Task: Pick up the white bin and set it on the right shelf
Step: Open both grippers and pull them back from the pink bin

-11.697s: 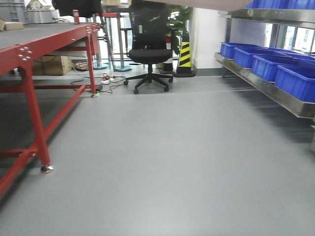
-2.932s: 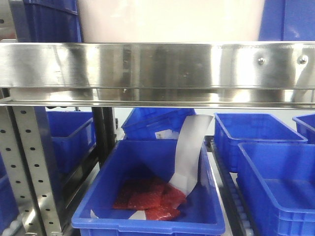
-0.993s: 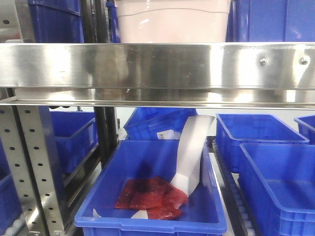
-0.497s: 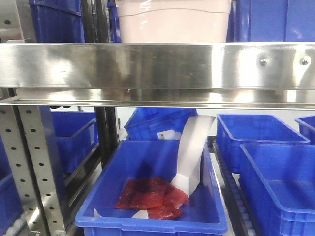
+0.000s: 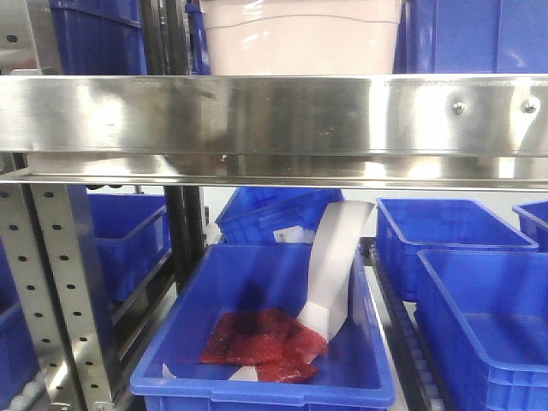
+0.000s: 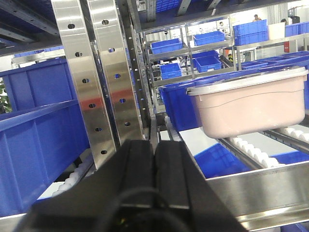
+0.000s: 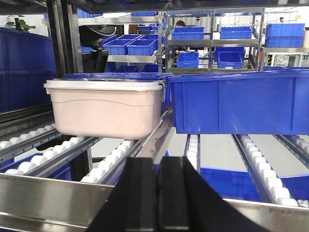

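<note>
Placement is looking finished, judging by how things are lying now: the white bin [image 7: 106, 108] is sitting on the roller tracks [image 7: 108, 166] of the right shelf [image 5: 274, 116], behind the shiny front rail, with neither arm touching it.

In the right wrist view the bin is resting at about ten o'clock from the right gripper [image 7: 159, 193], well apart from it, and just beside a blue crate [image 7: 241, 101] standing at one o'clock. In the left wrist view the same bin [image 6: 251, 104] is showing at two o'clock from the left gripper [image 6: 154, 174], past the perforated uprights [image 6: 96, 77]. Both pairs of black fingers are pressing flat together with nothing between them.

As for handling, the tub is appearing as a stiff moulded plastic shell with rounded corners and smooth, slightly glossy walls, so flat pads are likely to be sliding on the sides. The projecting rim under the translucent lid [image 7: 104, 85] is offering the surest purchase; I would be hooking or squeezing under that lip at the two short ends, one arm to each. Its weight cannot be told, since the contents are hidden by the lid. Being wide, it is probably asking for both arms. On rollers it may be creeping along the track if nudged, so any further push needs to be gentle.

From the front camera only the tub's lower wall [image 5: 300, 43] is peeking above the rail, at twelve o'clock.
</note>
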`<action>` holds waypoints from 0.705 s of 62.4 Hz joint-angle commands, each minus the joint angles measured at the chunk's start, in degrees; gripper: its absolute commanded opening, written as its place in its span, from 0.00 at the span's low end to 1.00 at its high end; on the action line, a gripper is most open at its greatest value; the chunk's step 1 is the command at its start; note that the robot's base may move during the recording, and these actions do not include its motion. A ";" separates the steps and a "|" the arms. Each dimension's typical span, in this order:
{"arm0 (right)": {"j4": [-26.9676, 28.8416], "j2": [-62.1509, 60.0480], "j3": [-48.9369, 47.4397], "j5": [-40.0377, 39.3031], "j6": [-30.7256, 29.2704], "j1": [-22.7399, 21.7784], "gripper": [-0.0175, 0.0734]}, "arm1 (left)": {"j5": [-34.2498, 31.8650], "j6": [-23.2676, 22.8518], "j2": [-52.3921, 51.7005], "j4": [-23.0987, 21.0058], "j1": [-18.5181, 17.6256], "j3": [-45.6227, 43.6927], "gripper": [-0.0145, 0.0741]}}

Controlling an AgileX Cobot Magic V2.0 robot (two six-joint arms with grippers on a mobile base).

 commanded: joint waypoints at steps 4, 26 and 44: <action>1.41 0.59 -1.55 -4.14 -0.18 0.05 0.27 | -4.10 0.19 0.67 -1.05 -0.53 -1.47 0.03; 1.41 0.59 -1.55 -4.14 -0.18 0.05 0.27 | -4.02 -1.90 0.67 1.61 -0.53 0.27 0.03; 1.41 0.59 -1.55 -4.14 -0.18 0.05 0.27 | -12.47 -37.74 0.54 30.01 -0.53 6.16 0.03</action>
